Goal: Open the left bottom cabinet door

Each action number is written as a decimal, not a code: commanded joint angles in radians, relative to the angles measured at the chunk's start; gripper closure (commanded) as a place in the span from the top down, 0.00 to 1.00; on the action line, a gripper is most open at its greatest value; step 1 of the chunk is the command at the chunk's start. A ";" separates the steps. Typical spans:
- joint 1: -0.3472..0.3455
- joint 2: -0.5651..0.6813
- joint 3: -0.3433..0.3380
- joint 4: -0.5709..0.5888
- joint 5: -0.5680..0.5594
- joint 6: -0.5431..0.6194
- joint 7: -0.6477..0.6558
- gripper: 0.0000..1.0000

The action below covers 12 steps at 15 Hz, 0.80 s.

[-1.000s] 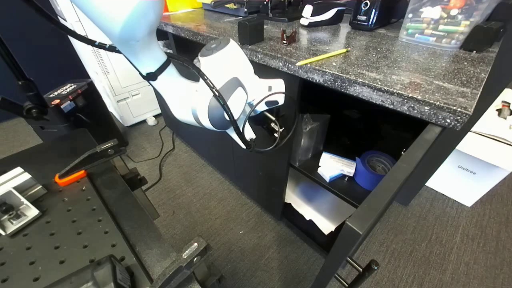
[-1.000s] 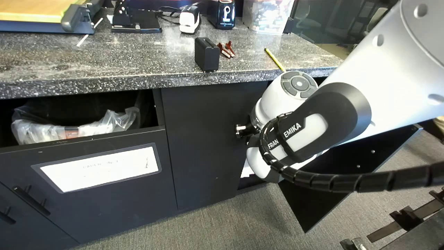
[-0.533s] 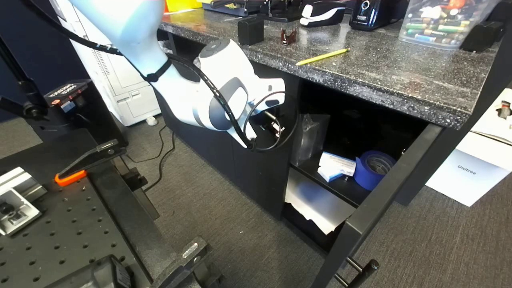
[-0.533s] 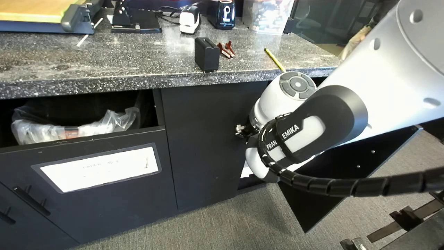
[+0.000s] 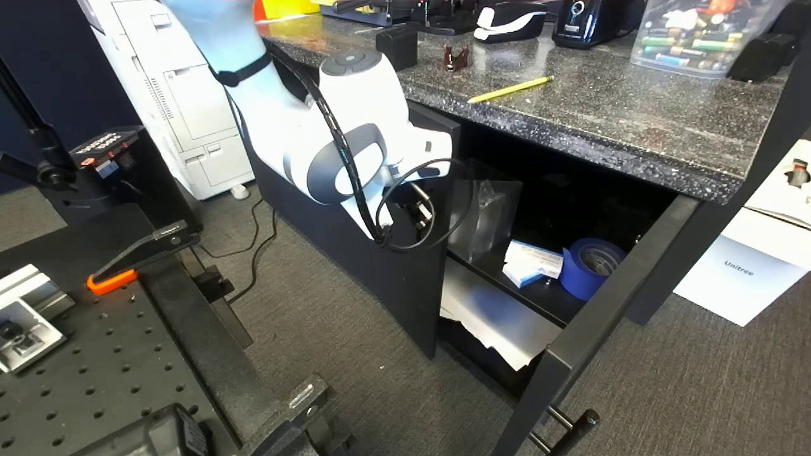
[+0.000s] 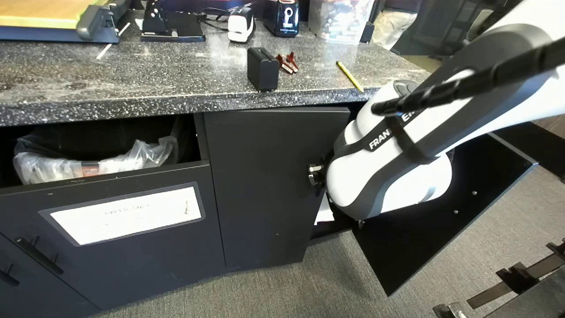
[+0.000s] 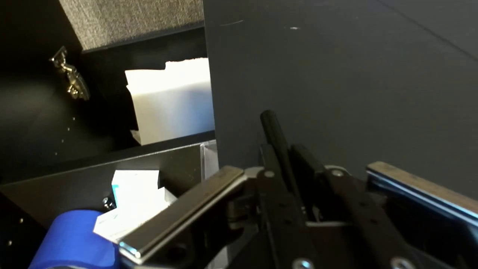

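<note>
The left bottom cabinet door (image 6: 260, 185) is a plain matte-black panel under the counter; it also shows in an exterior view (image 5: 405, 285) and in the wrist view (image 7: 354, 82). It stands slightly ajar, its free edge out from the cabinet front. Its slim black bar handle (image 7: 272, 125) runs between my fingers (image 7: 267, 160) in the wrist view. My gripper (image 7: 285, 155) is shut on the handle, near the door's free edge. In both exterior views the arm and wrist hide most of the gripper and handle.
The pair's other black door (image 5: 589, 335) stands wide open. Inside are blue tape (image 5: 592, 269), a small white box (image 5: 532, 261) and sheets (image 5: 500, 316). The speckled counter (image 6: 176, 84) overhangs the doors. A labelled black panel (image 6: 132, 269) adjoins on one side. A perforated black table (image 5: 95, 380) stands opposite.
The left door has swung from closed to slightly ajar, its free edge moving outward. My arm and gripper have moved out with it, and the wrist has turned and shifted.
</note>
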<state>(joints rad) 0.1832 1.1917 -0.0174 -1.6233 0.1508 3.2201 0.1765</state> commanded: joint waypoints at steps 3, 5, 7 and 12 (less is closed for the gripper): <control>-0.179 -0.197 0.275 -0.329 -0.047 0.043 -0.105 0.04; -0.206 -0.214 0.320 -0.395 -0.060 0.066 -0.111 0.04; -0.227 -0.241 0.360 -0.455 -0.066 0.065 -0.101 0.04; -0.336 -0.243 0.486 -0.527 -0.091 0.074 -0.074 0.04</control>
<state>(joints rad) -0.0378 1.0507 0.3152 -2.0632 0.1008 3.3751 0.0476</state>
